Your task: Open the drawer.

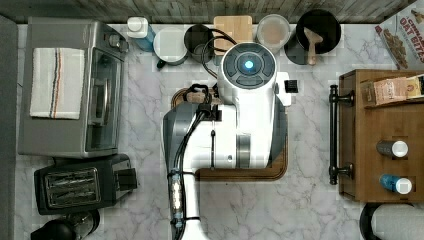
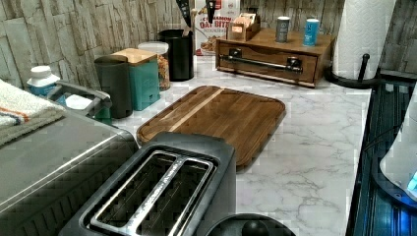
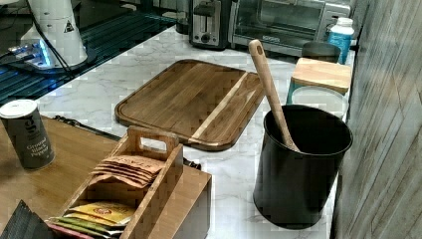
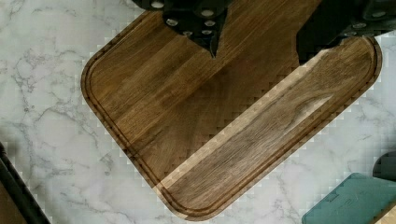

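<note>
Hanging above the wooden tray (image 1: pixel 240 172) in the middle of the marble counter (image 1: pixel 300 210), the arm (image 1: pixel 225 135) is well apart from the drawer (image 2: pixel 268 61), which sits shut in the wooden box at the top view's right, its black bar handle (image 1: pixel 333 135) facing the tray. In the wrist view the gripper (image 4: pixel 257 44) shows two dark fingers (image 4: pixel 205 28) spread with a wide gap between them and nothing held, the tray grain plain in between. Judging from that, the whole reach and grasp lie ahead, and most of the risk sits in the approach. The handle runs along the drawer front on two posts, so the fingers would need to straddle the bar between the posts; coming in turned the wrong way could make a fingertip strike the bar or a post and shove the box instead. The box looks free-standing and carries two small canisters (image 1: pixel 395 148) and a tea caddy (image 3: pixel 134 184) on top, so a pull that is off-axis or jerky may drag the whole box across the slick marble or topple those items. A shallow grip could also slip off the round bar mid-pull. The paper towel roll (image 2: pixel 361 29) stands just beside the box at the left view's right, and a wide swing could clip it.
</note>
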You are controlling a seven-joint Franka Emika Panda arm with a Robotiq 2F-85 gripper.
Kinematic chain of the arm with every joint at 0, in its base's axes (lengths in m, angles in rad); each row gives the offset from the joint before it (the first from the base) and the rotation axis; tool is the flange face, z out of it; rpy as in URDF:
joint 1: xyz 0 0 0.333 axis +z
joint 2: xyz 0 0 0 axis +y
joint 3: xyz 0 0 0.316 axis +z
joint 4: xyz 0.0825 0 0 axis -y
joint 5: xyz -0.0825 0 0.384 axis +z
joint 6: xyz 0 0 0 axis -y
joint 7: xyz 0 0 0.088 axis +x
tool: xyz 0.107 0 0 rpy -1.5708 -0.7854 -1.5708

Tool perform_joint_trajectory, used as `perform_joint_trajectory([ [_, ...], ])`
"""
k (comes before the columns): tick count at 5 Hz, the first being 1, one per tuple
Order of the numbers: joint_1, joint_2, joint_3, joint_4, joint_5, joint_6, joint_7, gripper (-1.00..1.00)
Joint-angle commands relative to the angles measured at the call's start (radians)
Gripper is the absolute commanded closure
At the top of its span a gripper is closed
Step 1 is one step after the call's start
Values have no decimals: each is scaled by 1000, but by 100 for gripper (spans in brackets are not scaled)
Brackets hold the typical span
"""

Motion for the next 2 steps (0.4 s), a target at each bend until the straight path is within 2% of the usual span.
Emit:
perform_joint_trajectory([
  [1,-1,0,-1,0,-1,3,0,-100],
  [2,-24,-29,-16,-66,-26,54,-174,-100],
])
